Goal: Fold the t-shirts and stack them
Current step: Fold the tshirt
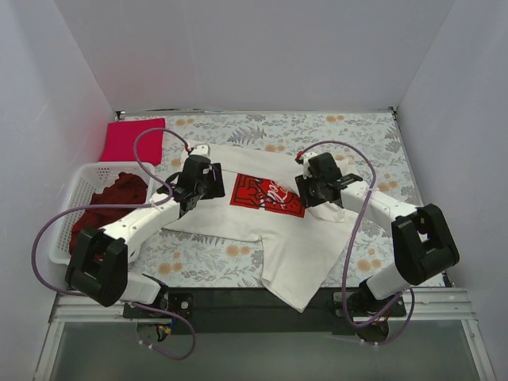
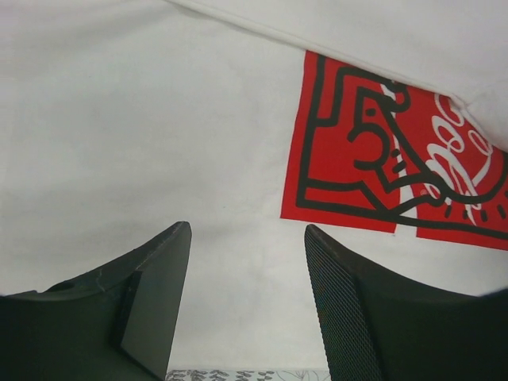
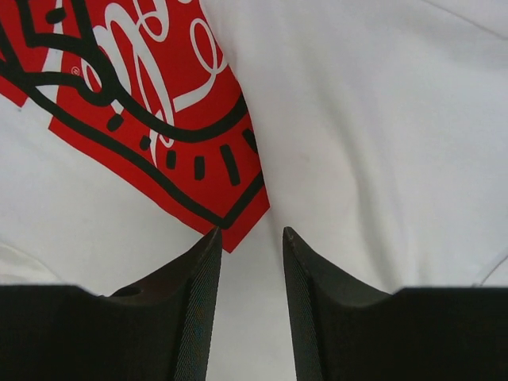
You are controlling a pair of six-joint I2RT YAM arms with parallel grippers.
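The cream-white t-shirt (image 1: 238, 218) lies spread across the middle of the table, its red chest print (image 1: 267, 196) facing up. One part of it hangs over the near edge. My left gripper (image 1: 213, 184) hovers over the shirt just left of the print, jaws wide open and empty; the left wrist view shows the gripper (image 2: 248, 228) above white cloth (image 2: 119, 119) beside the print (image 2: 389, 159). My right gripper (image 1: 311, 190) is at the print's right edge, open with a narrower gap (image 3: 252, 231), over the print's corner (image 3: 135, 95). The crimson-pink shirt (image 1: 132, 139) lies folded at the back left. The dark maroon shirt (image 1: 111, 202) sits in the basket.
The white lattice basket (image 1: 75, 178) stands at the left edge, beside my left arm. The floral table cloth (image 1: 349, 131) covers the table, and a strip shows in the left wrist view (image 2: 238, 375). White walls close in the back and both sides.
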